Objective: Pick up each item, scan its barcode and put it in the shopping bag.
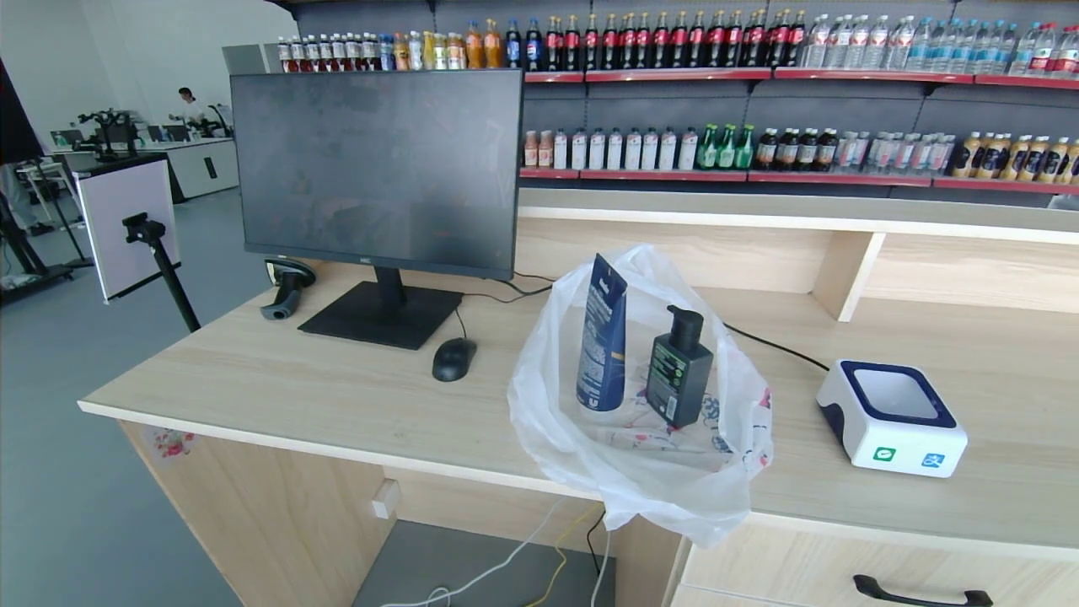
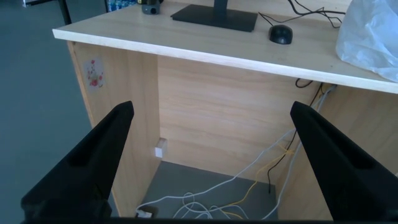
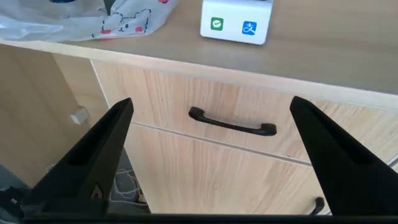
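Scanner (image 1: 285,291), a handheld one, rests at the left end of the counter (image 1: 295,388), just beside the monitor (image 1: 379,169). A mouse (image 1: 453,358) lies right of the monitor's base. Next the bag (image 1: 674,497) stands open at the front edge, holding an upright blue tube (image 1: 602,337) and, on its right, a dark pump bottle (image 1: 679,371). Farther right sits a white reader (image 1: 893,417). Left gripper (image 2: 211,112) hangs below the counter edge, spread wide and empty. Right gripper (image 3: 211,106), before the drawer handle (image 3: 232,122), is likewise spread and empty.

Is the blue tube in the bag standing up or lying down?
Upright: the blue tube stands on end inside the shopping bag, beside the dark pump bottle.
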Controlling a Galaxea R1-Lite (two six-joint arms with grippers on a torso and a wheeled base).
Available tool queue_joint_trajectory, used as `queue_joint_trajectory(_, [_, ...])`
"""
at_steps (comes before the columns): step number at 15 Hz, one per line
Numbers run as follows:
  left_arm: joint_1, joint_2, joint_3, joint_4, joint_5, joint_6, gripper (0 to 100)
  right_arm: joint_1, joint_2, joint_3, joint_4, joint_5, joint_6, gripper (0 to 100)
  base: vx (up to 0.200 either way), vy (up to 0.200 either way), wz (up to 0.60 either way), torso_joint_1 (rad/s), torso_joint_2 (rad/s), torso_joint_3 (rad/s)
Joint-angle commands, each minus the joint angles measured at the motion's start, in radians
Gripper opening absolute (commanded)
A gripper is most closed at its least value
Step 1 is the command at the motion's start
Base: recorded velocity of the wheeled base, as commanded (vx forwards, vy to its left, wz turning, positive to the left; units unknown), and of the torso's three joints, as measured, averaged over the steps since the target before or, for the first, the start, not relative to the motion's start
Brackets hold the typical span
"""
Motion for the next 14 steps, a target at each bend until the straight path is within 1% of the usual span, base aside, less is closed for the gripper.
queue_joint_trajectory(1, [0.0, 0.0, 0.0, 0.001, 0.0, 0.0, 100, -0.057, -0.101, 0.0, 0.0, 0.001, -0.008, 100, 0.0, 0.0, 0.0, 0.0, 0.0, 0.0])
queue_joint_trajectory(2, [0.001, 0.0, 0.0, -0.001, 0.0, -0.001, 100, -0.057, -0.101, 0.0, 0.0, 0.003, -0.029, 100, 0.0, 0.0, 0.0, 0.0, 0.0, 0.0])
queue_joint_trajectory(4, [0.0, 0.0, 0.0, -0.001, 0.0, -0.001, 100, -0.057, -0.101, 0.0, 0.0, 0.001, -0.017, 100, 0.0, 0.0, 0.0, 0.0, 0.0, 0.0])
queue_joint_trajectory(5, [0.001, 0.0, 0.0, -0.001, 0.002, -0.003, 100, -0.057, -0.101, 0.0, 0.0, -0.007, 0.038, 100, -0.2, 0.0, 0.0, 0.002, 0.0, 0.002])
queue_joint_trajectory(6, [0.001, 0.0, 0.0, -0.001, 0.0, -0.003, 100, -0.057, -0.101, 0.0, 0.0, -0.017, 0.058, 100, -0.2, 0.0, 0.0, 0.007, 0.0, 0.002])
queue_joint_trajectory(11, [0.001, 0.0, 0.0, 0.001, 0.002, -0.003, 100, -0.057, -0.101, 0.0, 0.0, -0.02, 0.043, 100, -0.2, 0.0, 0.0, 0.007, 0.0, 0.002])
queue_joint_trajectory(13, [0.001, 0.0, 0.0, 0.001, 0.0, -0.003, 100, -0.057, -0.101, 0.0, -0.002, -0.02, 0.044, 100, -0.2, 0.0, -0.6, -0.007, 0.0, 0.002])
queue_joint_trajectory(14, [0.001, 0.0, 0.0, 0.001, 0.0, -0.001, 100, -0.057, -0.101, 0.0, -0.002, -0.02, 0.043, 100, 0.0, 0.0, -0.6, -0.007, 0.0, 0.007])
